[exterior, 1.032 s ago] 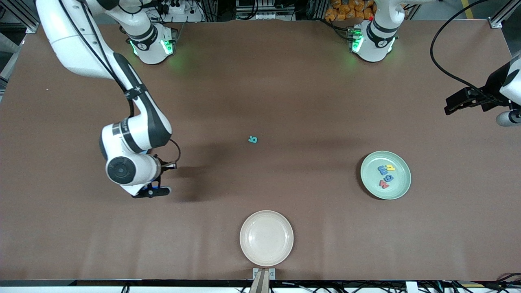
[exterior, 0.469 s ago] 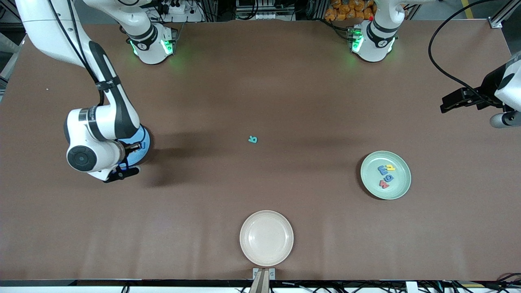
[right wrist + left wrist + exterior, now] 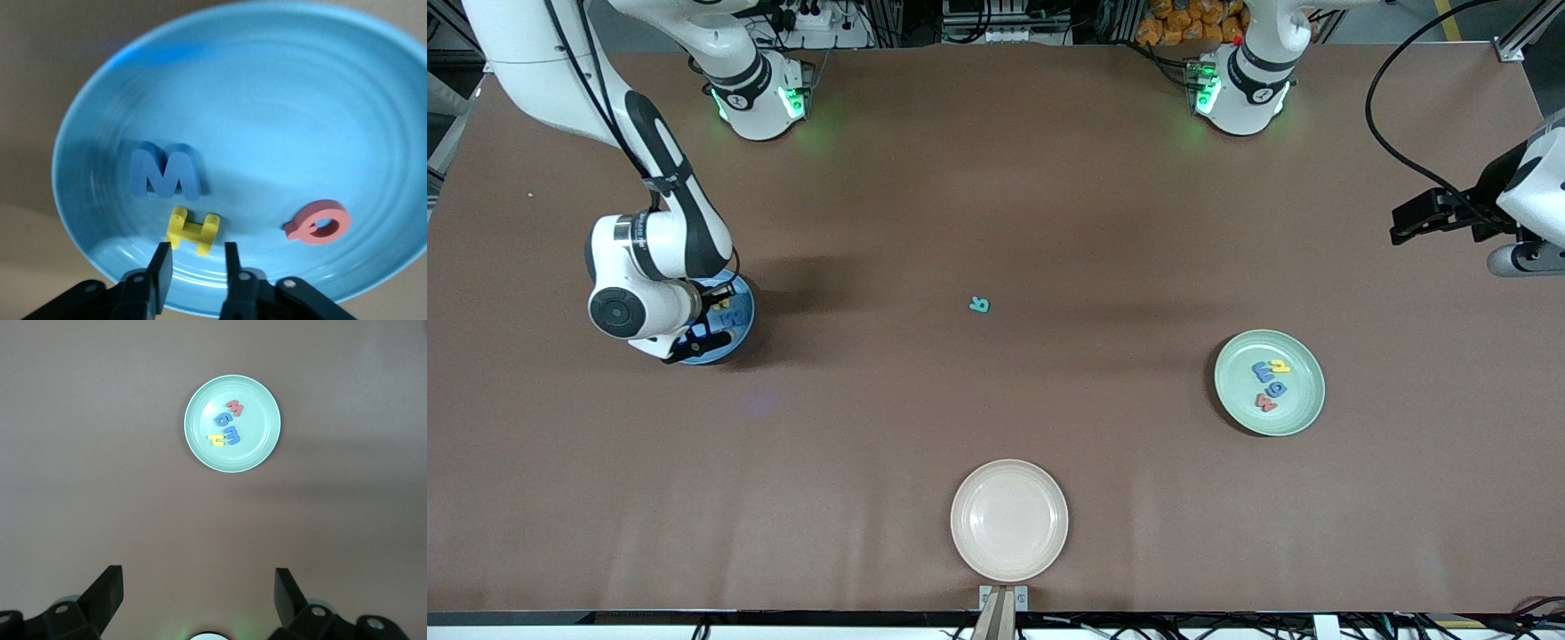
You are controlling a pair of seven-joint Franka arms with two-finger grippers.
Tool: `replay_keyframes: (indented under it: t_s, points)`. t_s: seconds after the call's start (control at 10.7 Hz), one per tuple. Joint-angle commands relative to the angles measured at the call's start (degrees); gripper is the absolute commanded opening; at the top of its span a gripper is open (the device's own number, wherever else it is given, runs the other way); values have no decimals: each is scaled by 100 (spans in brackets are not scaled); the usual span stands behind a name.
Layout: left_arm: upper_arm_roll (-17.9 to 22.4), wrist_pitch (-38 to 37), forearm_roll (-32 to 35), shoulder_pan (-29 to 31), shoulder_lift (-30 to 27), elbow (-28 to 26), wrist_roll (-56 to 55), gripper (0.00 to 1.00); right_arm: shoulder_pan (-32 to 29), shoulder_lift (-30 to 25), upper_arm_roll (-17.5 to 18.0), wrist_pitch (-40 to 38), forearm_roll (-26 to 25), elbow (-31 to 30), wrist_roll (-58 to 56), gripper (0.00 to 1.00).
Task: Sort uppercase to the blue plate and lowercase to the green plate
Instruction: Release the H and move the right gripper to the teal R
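Blue plate (image 3: 280, 87) holds 3 capitals, yellow H (image 3: 192, 229) just below the right claw (image 3: 195, 261), its fingers slightly apart; teal R (image 3: 979, 305) remains on the worktop; left claw (image 3: 199, 587) waits wide apart

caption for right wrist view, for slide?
Right gripper open just above yellow H, beside blue M and red Q on blue plate.

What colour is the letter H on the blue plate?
Yellow. The letter H lies on the blue plate, and the right wrist view shows it best.
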Motion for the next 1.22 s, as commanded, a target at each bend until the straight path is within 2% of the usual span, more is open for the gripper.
replay_keyframes:
  t_s: [0.0, 0.09, 0.19, 0.38, 0.47, 0.66, 0.84, 1.13]
  points:
    - [39, -126, 148, -19, 52, 262, 133, 100, -104, -259, 56, -24, -26, -226, -227, 68]
    - [39, -126, 148, -11, 61, 271, 133, 100, -104, -286, 65, -112, 35, -183, -166, 79]
    - [30, -126, 156, -19, 61, 272, 133, 100, -60, -303, 73, -295, 114, -43, -113, 79]
    - [21, -126, 148, -11, 61, 272, 133, 100, 89, -295, 91, -596, 632, 361, 79, 78]
    - [21, -117, 148, -11, 70, 263, 116, 100, 316, -321, 82, -622, 651, 519, 368, 77]
    - [13, -82, 165, -37, 70, 245, 98, 100, 790, -382, 178, -998, 651, 923, 1411, 77]
    - [12, 5, 183, -20, 70, 219, 98, 100, 1212, -391, 380, -1246, 896, 1319, 2457, 77]
    - [4, 6, 183, -19, 70, 210, 125, 100, 1924, -365, 399, -994, 1274, 1707, 3960, 77]
